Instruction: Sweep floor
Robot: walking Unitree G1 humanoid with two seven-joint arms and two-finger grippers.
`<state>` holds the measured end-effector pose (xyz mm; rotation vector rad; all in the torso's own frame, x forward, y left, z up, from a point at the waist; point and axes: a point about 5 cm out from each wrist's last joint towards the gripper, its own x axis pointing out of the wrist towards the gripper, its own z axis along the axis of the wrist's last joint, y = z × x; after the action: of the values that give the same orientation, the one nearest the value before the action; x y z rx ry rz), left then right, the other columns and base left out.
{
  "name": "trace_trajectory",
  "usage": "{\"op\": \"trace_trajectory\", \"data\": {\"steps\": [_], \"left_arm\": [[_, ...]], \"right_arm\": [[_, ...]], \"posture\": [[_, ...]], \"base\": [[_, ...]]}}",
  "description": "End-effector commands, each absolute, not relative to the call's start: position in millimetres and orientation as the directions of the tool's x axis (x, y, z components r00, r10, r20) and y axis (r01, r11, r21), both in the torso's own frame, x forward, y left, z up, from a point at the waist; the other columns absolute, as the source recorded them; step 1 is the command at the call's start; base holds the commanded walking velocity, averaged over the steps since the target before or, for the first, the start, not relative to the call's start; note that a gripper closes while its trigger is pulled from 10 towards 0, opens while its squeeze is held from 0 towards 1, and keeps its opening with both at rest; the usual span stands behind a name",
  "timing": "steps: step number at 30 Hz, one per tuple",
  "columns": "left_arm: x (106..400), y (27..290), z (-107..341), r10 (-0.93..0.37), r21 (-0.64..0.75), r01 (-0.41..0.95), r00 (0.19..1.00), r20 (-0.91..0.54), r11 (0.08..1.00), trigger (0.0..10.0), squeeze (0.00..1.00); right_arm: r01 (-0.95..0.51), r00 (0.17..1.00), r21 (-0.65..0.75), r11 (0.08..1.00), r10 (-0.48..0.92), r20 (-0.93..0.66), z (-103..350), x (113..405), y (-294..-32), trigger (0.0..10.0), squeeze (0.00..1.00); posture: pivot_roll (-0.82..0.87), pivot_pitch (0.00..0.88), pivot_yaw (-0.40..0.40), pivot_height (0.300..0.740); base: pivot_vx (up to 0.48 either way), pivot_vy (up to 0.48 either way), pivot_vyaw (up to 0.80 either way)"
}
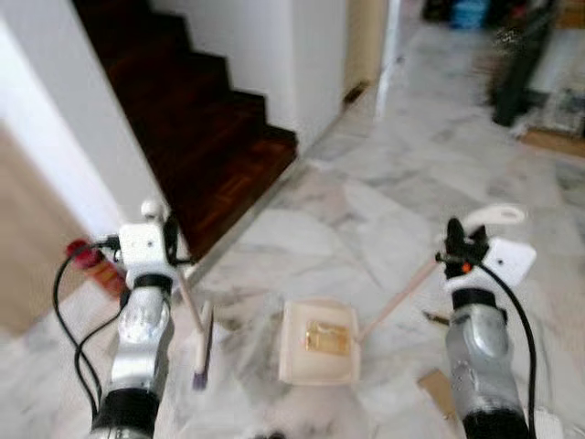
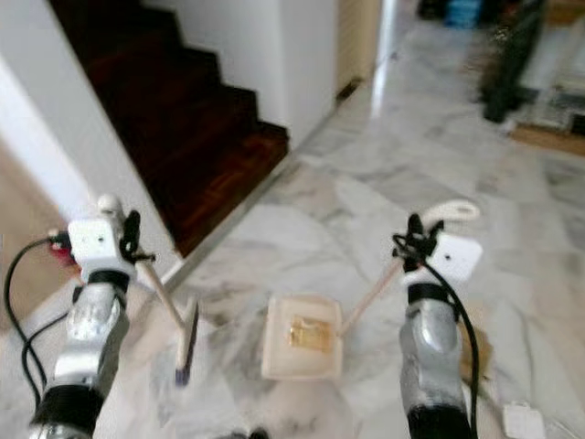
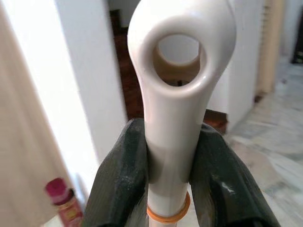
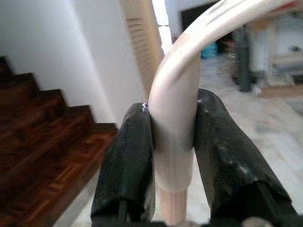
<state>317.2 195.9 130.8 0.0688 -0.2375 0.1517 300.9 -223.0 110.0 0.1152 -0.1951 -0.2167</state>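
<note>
the light, stiff brush [image 1: 202,346] is clamped at its handle top by the left pincer [image 3: 173,156]; the dustpan [image 1: 318,343], resting on the marble floor [image 1: 384,201] just right, is gripped likewise by the right pincer [image 4: 174,156].

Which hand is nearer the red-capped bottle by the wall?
Left. The left hand grips the broom handle right beside the bottle; the right hand holds the dustpan handle far across.

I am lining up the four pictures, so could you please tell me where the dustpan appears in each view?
Left eye: dustpan low centre on the marble floor, right of the brush.
Right eye: low centre again.
Left wrist: dustpan not here.
Right wrist: its handle in the right claw.
Shared landmark: dark wooden stairs.
</note>
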Motion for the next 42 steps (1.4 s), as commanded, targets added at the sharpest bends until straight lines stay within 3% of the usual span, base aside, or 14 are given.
{"op": "trace_trajectory", "data": {"steps": [1,39,42], "left_arm": [[317.4,199.2,141.3,0.142,0.056,-0.164,0.95,0.277,0.985,10.0,0.0],[313.9,198.4,143.0,0.167,0.042,-0.184,0.949,0.267,0.982,10.0,0.0],[313.7,198.3,142.7,0.167,0.041,-0.184,0.95,0.264,0.982,10.0,0.0]], "right_arm": [[0.17,0.948,0.14,0.975,-0.201,0.247,126.9,306.7,-216.3,10.0,0.0],[0.163,0.952,0.142,0.976,-0.194,0.236,129.0,310.4,-218.3,10.0,0.0],[0.159,0.953,0.162,0.974,-0.194,0.231,128.1,310.7,-217.7,10.0,0.0]], "posture": [[0.06,0.001,0.046,0.74],[0.06,0.057,0.026,0.74],[0.06,0.058,0.026,0.74]], "base": [[0.0,0.0,0.8],[0.0,0.0,0.8],[0.0,0.0,0.0]]}}
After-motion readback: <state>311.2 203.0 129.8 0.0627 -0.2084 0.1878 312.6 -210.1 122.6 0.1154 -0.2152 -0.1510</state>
